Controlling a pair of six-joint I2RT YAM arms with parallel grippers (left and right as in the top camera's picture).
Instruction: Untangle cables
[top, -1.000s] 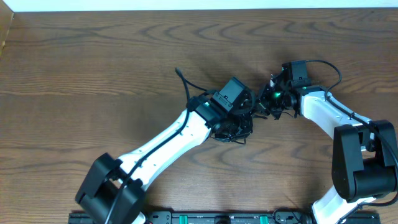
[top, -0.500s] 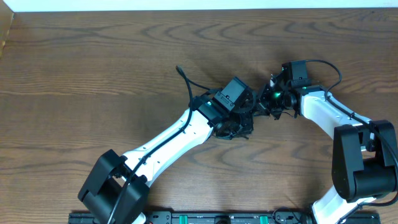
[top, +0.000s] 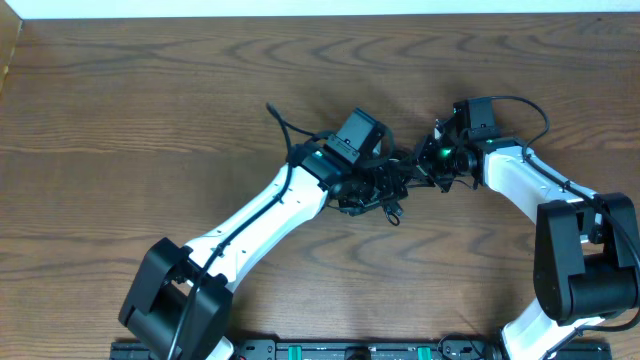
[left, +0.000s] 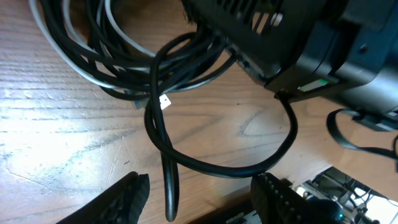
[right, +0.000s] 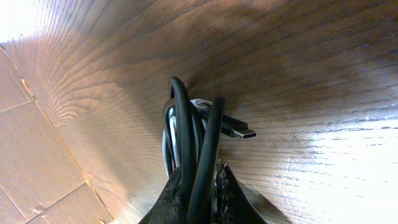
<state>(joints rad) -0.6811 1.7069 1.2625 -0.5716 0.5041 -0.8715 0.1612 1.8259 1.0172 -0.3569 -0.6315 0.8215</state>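
Cables (right: 186, 118) in right gripper (right: 199, 182)

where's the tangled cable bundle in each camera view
Overhead: cable bundle at the picture's centre, mid-table.
Left wrist: cable bundle across the top left, black loops with one pale strand.
Right wrist: cable bundle at bottom centre, pinched in the right hand.
Shared landmark: the wood-grain table.

Overhead is evenly, softly lit, while both wrist views catch white glare on the table (left: 43, 137) and the cables (right: 184, 124) cast soft shadows.
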